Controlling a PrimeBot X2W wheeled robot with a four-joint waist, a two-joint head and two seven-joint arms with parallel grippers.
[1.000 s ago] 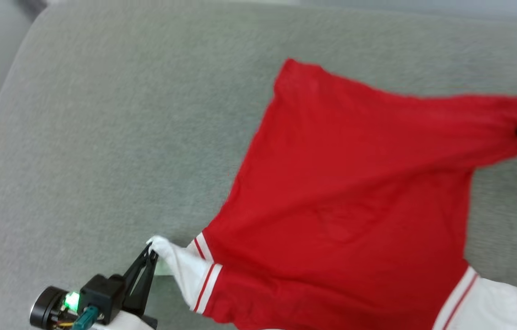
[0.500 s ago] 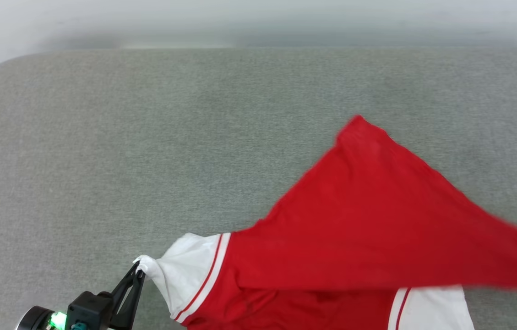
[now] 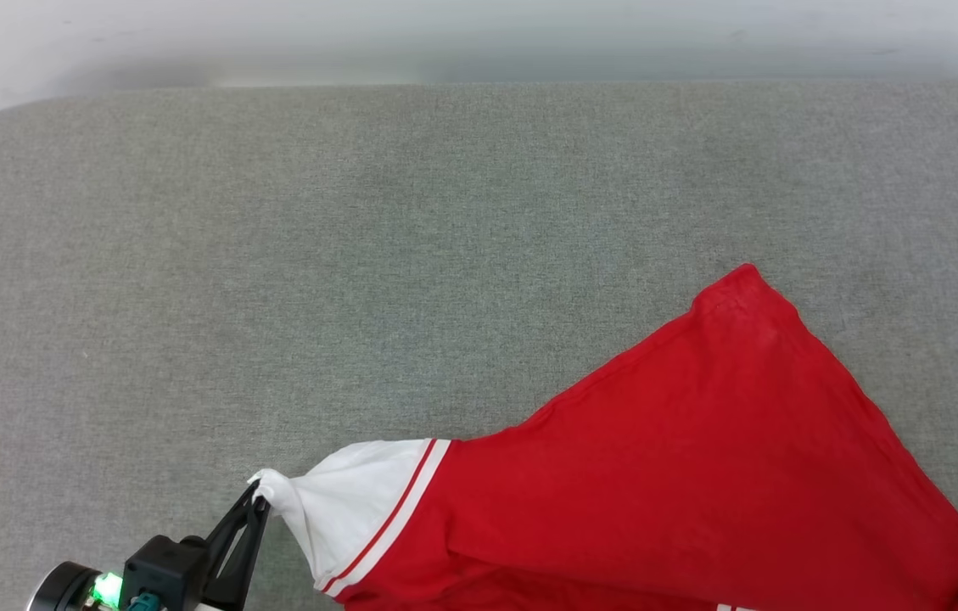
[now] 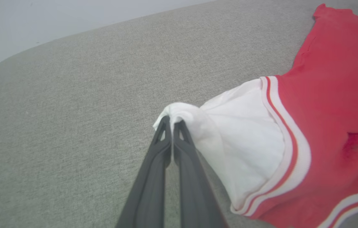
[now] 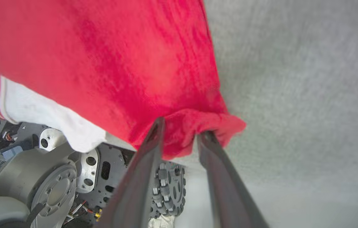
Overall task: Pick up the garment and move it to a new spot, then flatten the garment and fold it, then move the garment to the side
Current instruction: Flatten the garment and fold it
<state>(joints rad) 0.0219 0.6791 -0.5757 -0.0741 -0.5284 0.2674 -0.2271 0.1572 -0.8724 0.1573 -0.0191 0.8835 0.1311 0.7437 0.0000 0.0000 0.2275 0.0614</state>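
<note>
The garment, red with white sleeves and striped trim, lies plain side up on the grey cushion at the near right, pulled into a triangle. My left gripper is shut on the tip of its white sleeve; in the left wrist view the left gripper's fingers pinch the bunched white cloth. In the right wrist view my right gripper has its fingers apart, with a bunched red corner of the garment lying between the tips at the cushion's near edge.
The cushion stretches wide to the left and far side, ending at a pale wall. Below the cushion's near edge, the right wrist view shows my own base with its wheels. The garment's other white sleeve hangs over that edge.
The head camera has shifted. The right gripper brought the red hem corner down to the near right, laying the body over itself, and its fingers have parted. The left gripper kept its hold.
</note>
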